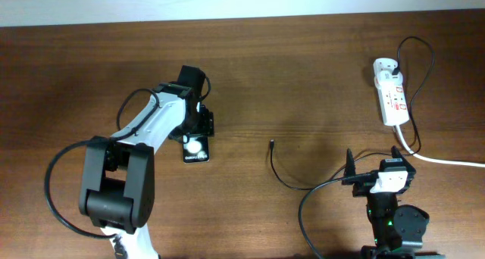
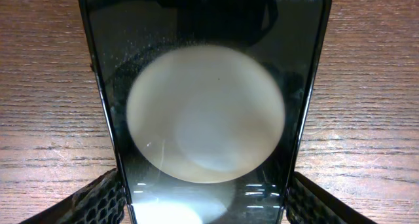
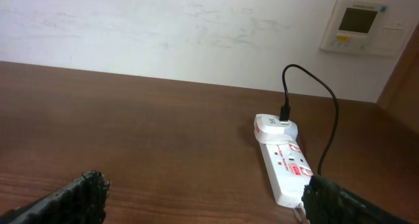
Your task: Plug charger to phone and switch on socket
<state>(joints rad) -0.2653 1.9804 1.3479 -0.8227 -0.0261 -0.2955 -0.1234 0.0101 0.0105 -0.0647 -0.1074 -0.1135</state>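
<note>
The phone point(image 1: 195, 148) is a glossy black slab lying flat on the table at centre left. It fills the left wrist view point(image 2: 206, 119), with a big round reflection on its screen. My left gripper point(image 1: 198, 127) reaches down over its far end, and both fingers point(image 2: 206, 207) press against its long edges. The charger's plug tip point(image 1: 271, 144) lies free on the table mid-right, and its thin black cable point(image 1: 286, 182) curls toward the right arm. The white socket strip point(image 1: 392, 97) lies at the far right point(image 3: 288, 166). My right gripper point(image 1: 373, 166) is open and empty point(image 3: 203, 198).
A white adapter point(image 1: 381, 64) sits at the strip's far end point(image 3: 273, 127) with the black cable plugged into it. The strip's thick white cord point(image 1: 447, 160) runs off to the right. A wall with a thermostat panel point(image 3: 357, 24) stands behind the table.
</note>
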